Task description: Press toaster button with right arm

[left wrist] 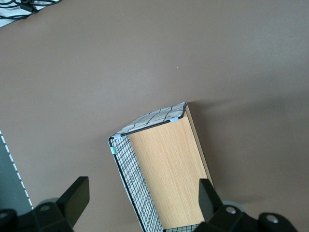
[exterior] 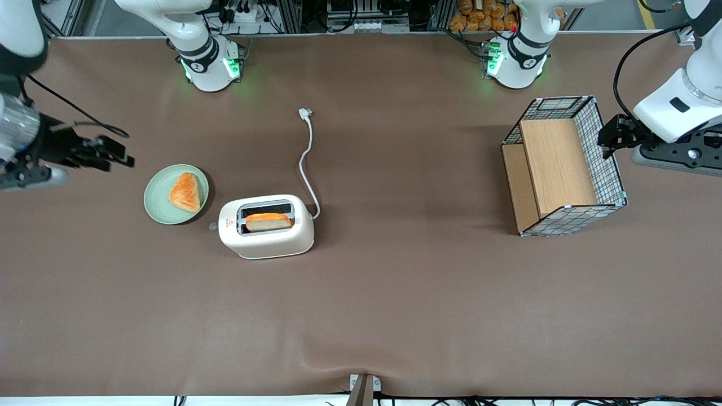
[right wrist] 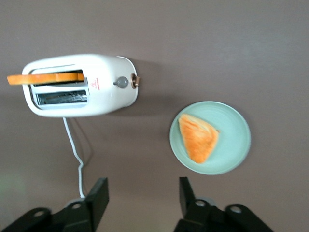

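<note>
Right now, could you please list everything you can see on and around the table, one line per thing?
toaster: one, cream-white, mid-table, nearer the working arm's end
toaster button: one, grey, on the toaster's short end facing the plate
bread slice: one, tan with orange crust, standing in a toaster slot
cord and plug: one, white, running from the toaster toward the arm bases
plate: one, pale green, beside the toaster
pastry: one, orange triangle, on the plate
basket: one, wire mesh with wooden boards, toward the parked arm's end
gripper: one, black fingers open, above the table near the plate
</note>
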{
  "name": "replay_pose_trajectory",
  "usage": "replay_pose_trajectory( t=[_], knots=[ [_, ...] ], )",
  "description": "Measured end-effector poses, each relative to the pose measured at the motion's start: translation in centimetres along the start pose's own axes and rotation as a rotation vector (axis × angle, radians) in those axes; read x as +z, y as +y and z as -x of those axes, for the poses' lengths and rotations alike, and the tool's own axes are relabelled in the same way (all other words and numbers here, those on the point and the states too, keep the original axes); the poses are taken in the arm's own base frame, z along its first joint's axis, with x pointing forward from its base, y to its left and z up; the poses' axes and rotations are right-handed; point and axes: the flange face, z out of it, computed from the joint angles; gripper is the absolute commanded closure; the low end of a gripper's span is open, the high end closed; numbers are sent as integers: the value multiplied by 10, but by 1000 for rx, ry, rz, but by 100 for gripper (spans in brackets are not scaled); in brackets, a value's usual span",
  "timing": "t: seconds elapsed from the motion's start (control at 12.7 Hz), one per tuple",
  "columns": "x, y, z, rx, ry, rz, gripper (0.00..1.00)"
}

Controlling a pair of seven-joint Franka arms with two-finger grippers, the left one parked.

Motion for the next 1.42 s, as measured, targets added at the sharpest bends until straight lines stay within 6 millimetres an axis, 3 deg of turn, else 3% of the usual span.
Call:
replay_pose_trajectory(
  t=[0.39,0.55,0.94,1.42],
  knots=[
    [-42,-12,20,-41,32,114,14],
    [-47,-16,24,-50,34,138,0],
    [-64,-21,32,-58,15,174,0],
    [-64,-17,36,-47,-19,183,0]
  ],
)
